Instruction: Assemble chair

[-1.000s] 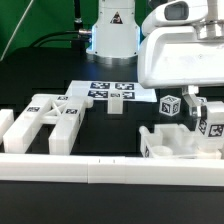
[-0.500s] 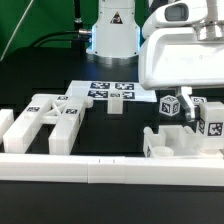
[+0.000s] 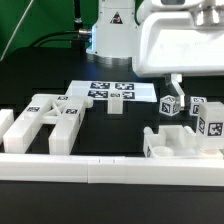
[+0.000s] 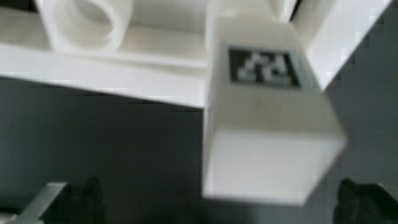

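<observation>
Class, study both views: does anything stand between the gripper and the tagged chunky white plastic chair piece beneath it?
Nothing visible does. The gripper stands open directly over the chunky white plastic chair piece, with only empty space between them.

no legible words, brands or numbers anywhere. signs only: a dark triangular mark [image 3: 113, 17] on the arm's white base [image 3: 110, 42], too small to read; square black-and-white tags on the marker board [image 3: 143, 94]; single tags on the white chair pieces [image 3: 171, 105]; in the wrist view, one blurred tag [image 4: 267, 66] on a white block [image 4: 267, 135].
</observation>
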`<state>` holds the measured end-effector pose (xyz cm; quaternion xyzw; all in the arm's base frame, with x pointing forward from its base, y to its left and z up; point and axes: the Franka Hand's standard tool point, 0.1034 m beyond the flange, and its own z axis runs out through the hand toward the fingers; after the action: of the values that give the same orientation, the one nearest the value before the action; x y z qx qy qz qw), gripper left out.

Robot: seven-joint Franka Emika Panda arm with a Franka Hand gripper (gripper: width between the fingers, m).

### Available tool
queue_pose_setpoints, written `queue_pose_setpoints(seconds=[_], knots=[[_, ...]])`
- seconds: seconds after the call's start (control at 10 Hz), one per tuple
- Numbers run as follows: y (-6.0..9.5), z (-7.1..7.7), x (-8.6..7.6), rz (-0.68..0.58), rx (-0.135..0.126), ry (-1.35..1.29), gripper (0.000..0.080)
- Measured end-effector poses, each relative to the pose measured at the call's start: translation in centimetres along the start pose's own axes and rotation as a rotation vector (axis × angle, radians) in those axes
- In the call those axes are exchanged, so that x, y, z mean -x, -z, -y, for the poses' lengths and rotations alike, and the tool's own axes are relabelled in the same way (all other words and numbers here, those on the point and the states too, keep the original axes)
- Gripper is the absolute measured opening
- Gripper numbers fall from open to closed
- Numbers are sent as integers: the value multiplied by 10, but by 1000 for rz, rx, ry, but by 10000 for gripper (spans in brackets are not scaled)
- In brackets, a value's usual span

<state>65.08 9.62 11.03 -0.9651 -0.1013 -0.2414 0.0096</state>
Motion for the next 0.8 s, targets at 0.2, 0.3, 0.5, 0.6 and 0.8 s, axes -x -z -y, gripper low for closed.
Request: queue_pose_setpoints(seconds=[0.2,0.3,0.5,0.6,0.8], knots=[[7,-7,-11,19,0,2,649],[7,-8,-14,18,0,0,649],[6,-6,-12,37,-3,2,649],[6,-6,-11,39,-4,2,649],[0,2,3,240,-32,-19,649]])
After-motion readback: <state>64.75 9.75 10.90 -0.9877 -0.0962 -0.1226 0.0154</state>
